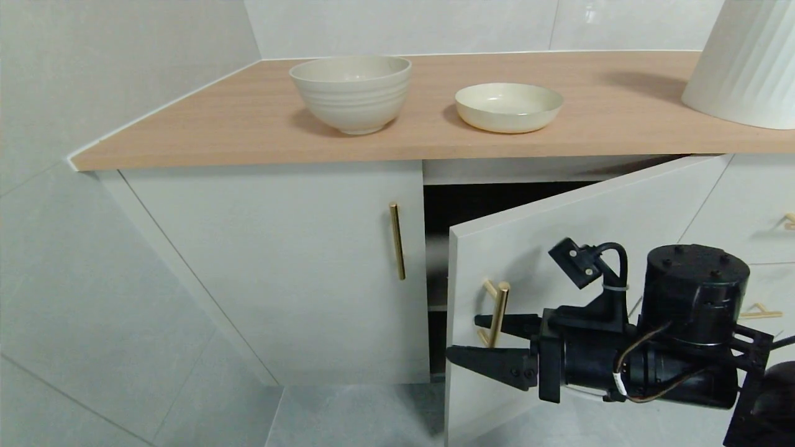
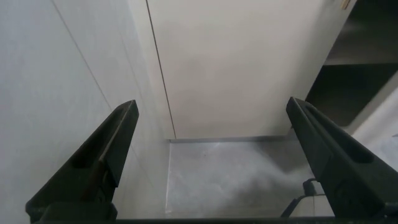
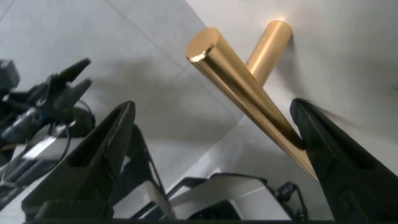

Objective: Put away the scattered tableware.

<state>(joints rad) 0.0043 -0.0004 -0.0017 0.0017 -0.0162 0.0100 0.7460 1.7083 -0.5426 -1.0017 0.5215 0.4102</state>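
Observation:
A deep cream bowl [image 1: 351, 92] and a shallow cream dish [image 1: 508, 106] stand side by side on the wooden countertop [image 1: 248, 124]. Below them, the right cabinet door [image 1: 590, 211] stands ajar. My right gripper [image 1: 464, 338] is open at that door's gold handle [image 1: 497, 313], with its fingers either side of the bar. In the right wrist view the handle [image 3: 239, 78] runs between the spread fingers of the right gripper [image 3: 211, 104], close to one fingertip. My left gripper [image 2: 211, 104] is open and holds nothing, low down and facing the cabinet base and floor.
A large white ribbed container [image 1: 745, 62] stands on the counter's right end. The left cabinet door [image 1: 279, 261] is closed, with a gold handle [image 1: 397, 241]. Behind the open door is a dark interior with a shelf [image 1: 438, 304]. Tiled walls close off the left side.

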